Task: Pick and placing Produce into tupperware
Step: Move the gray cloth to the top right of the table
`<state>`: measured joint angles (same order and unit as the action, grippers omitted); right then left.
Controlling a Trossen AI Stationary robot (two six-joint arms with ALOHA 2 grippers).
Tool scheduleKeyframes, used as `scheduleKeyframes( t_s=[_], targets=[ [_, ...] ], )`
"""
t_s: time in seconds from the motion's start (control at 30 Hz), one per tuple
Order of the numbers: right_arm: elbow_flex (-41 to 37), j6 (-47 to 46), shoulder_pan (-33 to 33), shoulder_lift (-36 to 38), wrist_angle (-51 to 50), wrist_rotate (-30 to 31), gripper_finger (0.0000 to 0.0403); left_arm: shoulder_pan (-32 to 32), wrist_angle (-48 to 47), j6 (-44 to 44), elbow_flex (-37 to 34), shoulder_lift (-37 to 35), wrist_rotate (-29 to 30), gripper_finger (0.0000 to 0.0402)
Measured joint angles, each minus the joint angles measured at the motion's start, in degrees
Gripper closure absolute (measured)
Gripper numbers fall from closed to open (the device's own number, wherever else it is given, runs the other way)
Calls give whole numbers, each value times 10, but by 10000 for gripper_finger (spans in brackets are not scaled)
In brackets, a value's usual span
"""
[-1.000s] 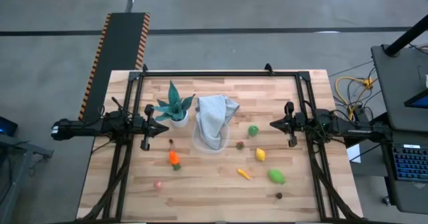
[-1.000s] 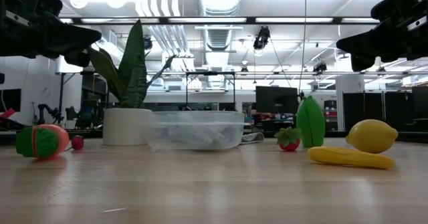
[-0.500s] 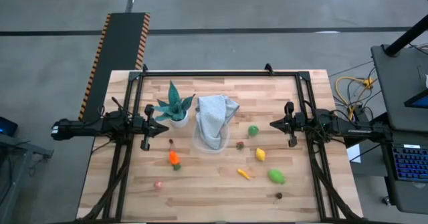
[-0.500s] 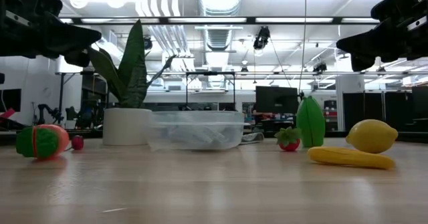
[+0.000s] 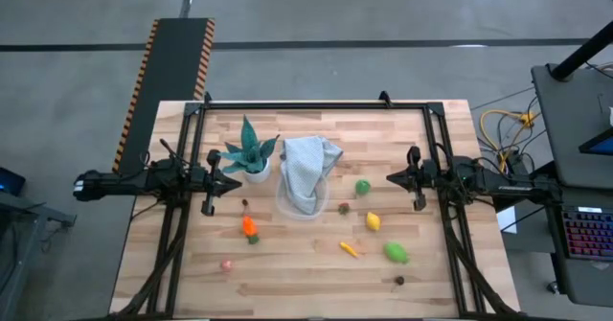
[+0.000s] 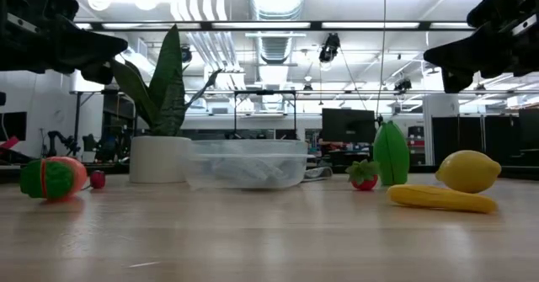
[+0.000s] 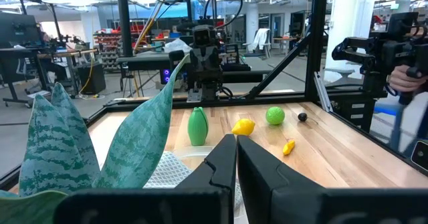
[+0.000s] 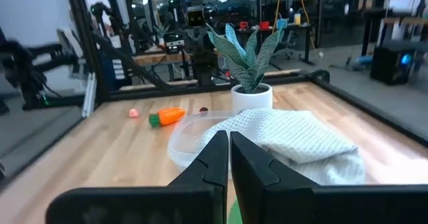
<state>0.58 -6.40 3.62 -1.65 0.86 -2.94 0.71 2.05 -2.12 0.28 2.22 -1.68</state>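
our left gripper [image 5: 236, 181] has its fingers [image 7: 224, 158] pressed tight together w/ nothing in them. it hangs above the table by the plant [image 5: 249, 150] in its white pot. our right gripper [image 5: 391, 178] is clenched too, also holding nothing, up over the table's right side. between them sits the clear tub [image 5: 303, 204], w/ a grey cloth [image 5: 307, 171] lying over it and hanging past its far rim. the toy food is all out on the wood table [image 5: 287, 278]: a green ball [image 5: 362, 187] & a lemon [image 5: 373, 221] near the right gripper, a carrot [image 5: 249, 227] near the left one, a small pink piece [image 5: 227, 263] nearer the front edge.
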Motion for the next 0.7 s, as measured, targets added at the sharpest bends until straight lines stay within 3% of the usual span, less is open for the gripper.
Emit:
scheduleKeyframes(
  t_s=[0.33, 0.5, 0.7],
  targets=[
    [0, -11, 0, 0, 0, 0, 394, 0, 3, -86, 0, 0, 6, 402],
    [0, -6, 0, 0, 4, 0, 394, 0, 8, -87, 0, 0, 8, 402],
    [0, 49, 0, 0, 18, 2, 394, 0, 56, 43, 0, 0, 26, 402]
  ],
)
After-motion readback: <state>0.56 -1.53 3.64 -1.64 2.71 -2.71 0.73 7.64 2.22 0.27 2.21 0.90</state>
